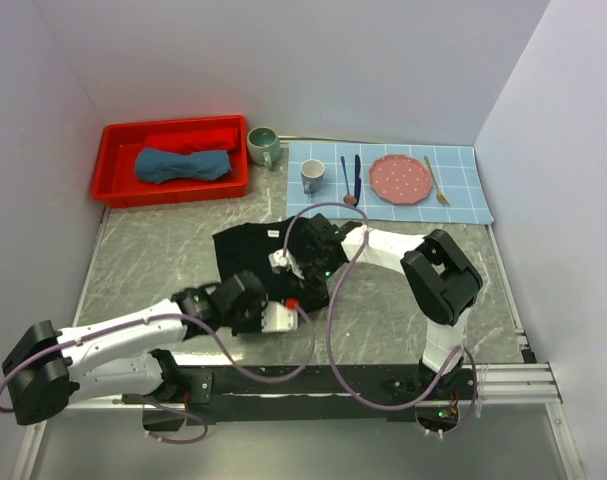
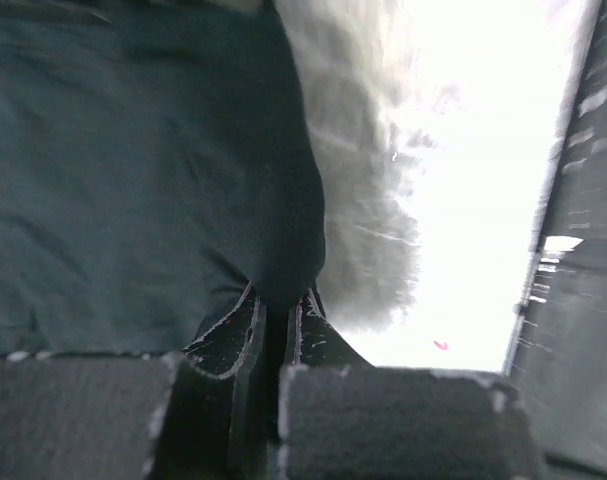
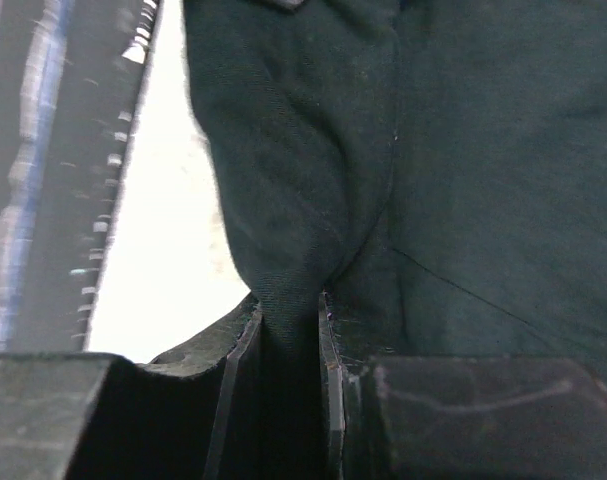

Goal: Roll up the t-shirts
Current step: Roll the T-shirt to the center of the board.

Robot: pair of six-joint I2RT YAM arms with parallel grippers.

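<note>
L claw (image 2: 276, 318) is clenching a fold of the black shirt (image 2: 133, 180). In the L wrist view the cloth is bunching down into a pinch btwn the two fingers (image 2: 238, 335), which are sitting nearly together at bottom centre. The table (image 2: 463, 150) is showing right of the cloth, blown out white.

R claw (image 3: 291, 318) is also grasping the black shirt (image 3: 463, 180). A ridge of fabric is running down the middle of the R wrist view and disappearing btwn its fingers (image 3: 245, 340), w/ a seam line crossing the cloth at right.

In the top view both claws are sitting over the shirt at frame centre. L claw (image 1: 280, 312) is sitting at the shirt's lower edge, its arm stretching from the lower-left corner. R claw (image 1: 286, 262) is sitting just above it, its arm bending in from the right.

The black shirt (image 1: 245, 250) is lying crumpled on the grey marbled table (image 1: 153, 250), partly under the arms. The blue shirt (image 1: 183, 165) is lying bundled in the red bin (image 1: 173, 128) at upper left — well apart from the claws.

Right of the bin a green mug (image 1: 263, 145) is standing. Beyond it, at upper right, a blue checked mat (image 1: 463, 195) is carrying a grey mug (image 1: 312, 176), cutlery (image 1: 357, 172) and a pink plate (image 1: 398, 178).
</note>
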